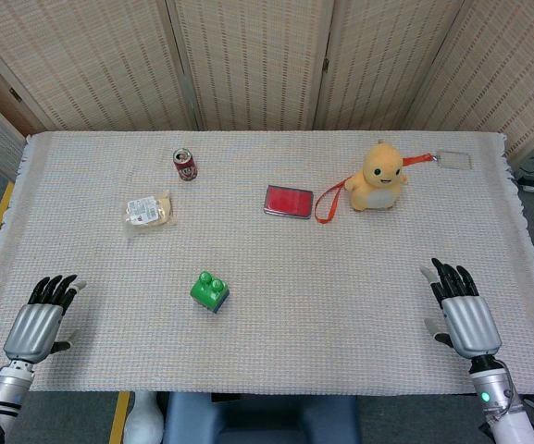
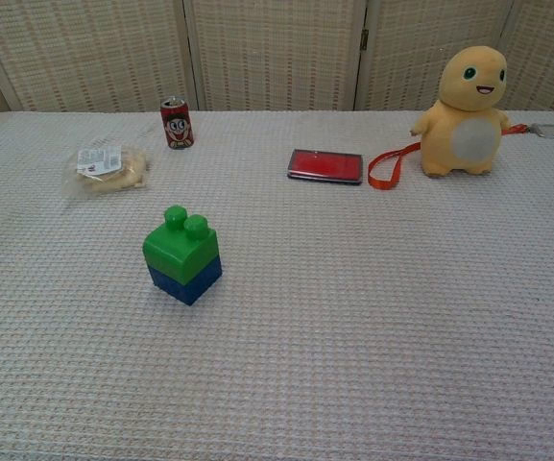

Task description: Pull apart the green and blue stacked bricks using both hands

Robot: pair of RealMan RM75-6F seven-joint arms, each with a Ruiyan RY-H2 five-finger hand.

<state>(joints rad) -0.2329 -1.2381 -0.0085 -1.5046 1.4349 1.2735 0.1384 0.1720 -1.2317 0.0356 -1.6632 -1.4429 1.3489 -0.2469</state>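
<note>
A green brick point(image 1: 208, 287) point(image 2: 181, 245) sits stacked on a blue brick point(image 1: 217, 301) point(image 2: 186, 281) on the table, left of centre and near the front. My left hand point(image 1: 37, 318) is raised over the table's front left corner, fingers spread, holding nothing. At the front right is my right hand point(image 1: 461, 306), likewise raised with fingers apart and empty. Both hands are far from the bricks. Neither hand shows in the chest view.
A red drink can point(image 1: 185, 164) and a wrapped snack point(image 1: 147, 210) lie at the back left. A red flat case point(image 1: 288, 202) is at centre back, and a yellow plush toy point(image 1: 378, 177) with an orange strap stands at the back right. A woven cloth point(image 1: 341, 314) covers the table.
</note>
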